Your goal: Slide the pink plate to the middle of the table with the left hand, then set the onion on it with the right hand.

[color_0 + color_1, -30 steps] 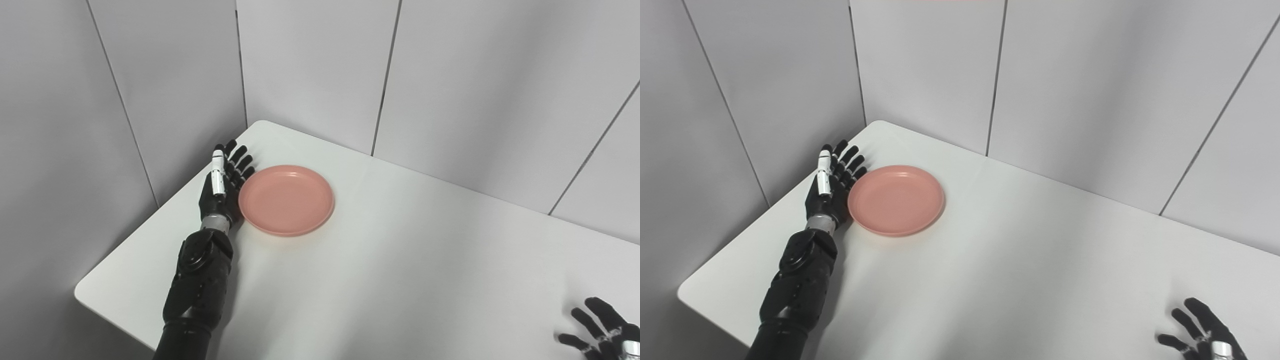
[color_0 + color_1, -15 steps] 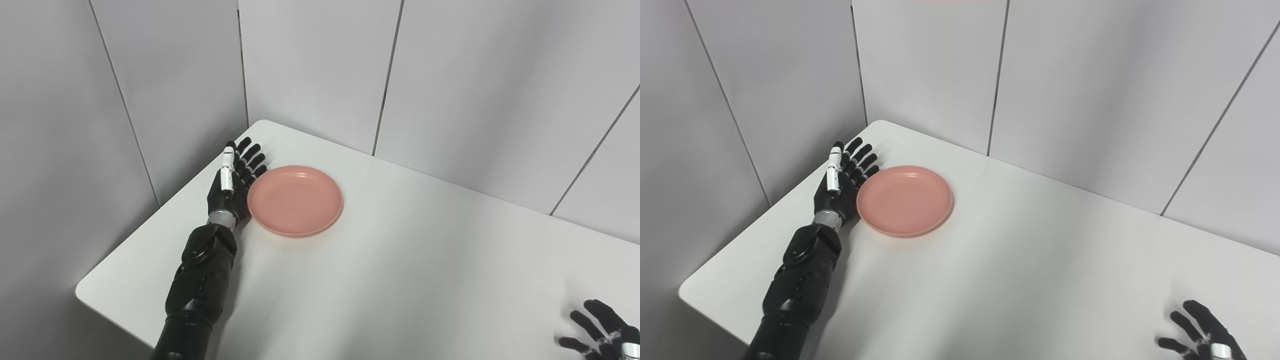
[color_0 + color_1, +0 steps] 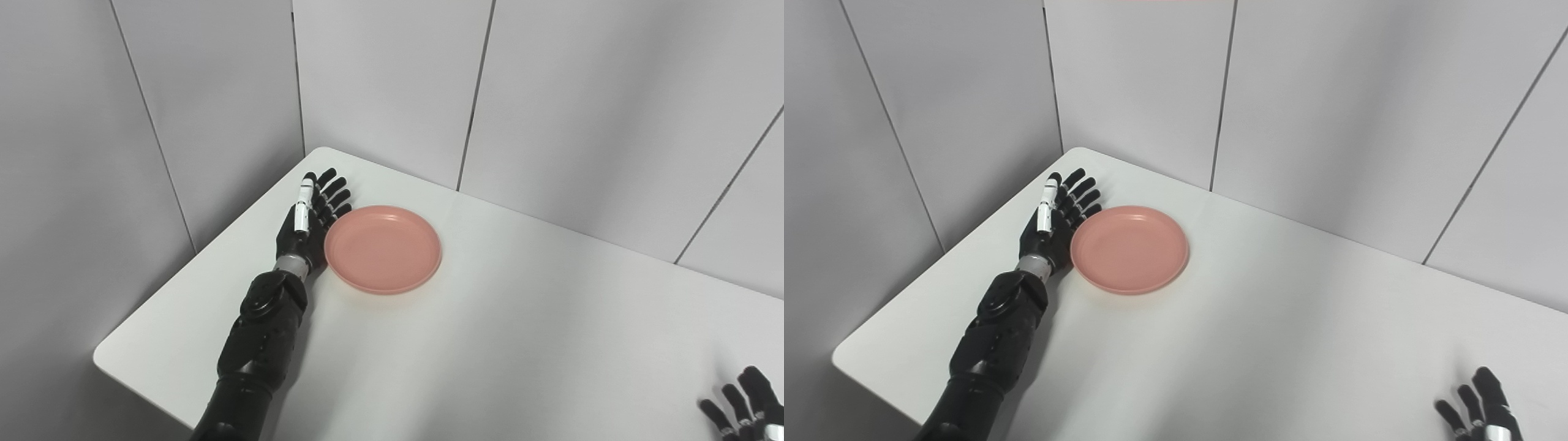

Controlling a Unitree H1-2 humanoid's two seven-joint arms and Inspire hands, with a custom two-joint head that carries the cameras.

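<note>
Nearest, at the bottom right corner, my right hand [image 3: 1479, 410] lay low over the tabletop [image 3: 502, 343], fingers spread, holding nothing; only part of it showed. No onion was anywhere in view, so I could not say where it lay.

Farther in, my left arm reached up the left side, and my left hand [image 3: 303, 229] stood on edge, fingers straight and apart, gripping nothing, its palm side against the left rim of the plate [image 3: 383, 248]. The plate sat flat in the far left part of the tabletop, near the corner and well short of the middle.

I judged it a light, stiff, shallow plastic dish, likely to glide easily on the smooth white top. No grasp was needed; a flat push low on the rim would serve. Pressed off-centre, it might spin or slip away from my palm.
</note>
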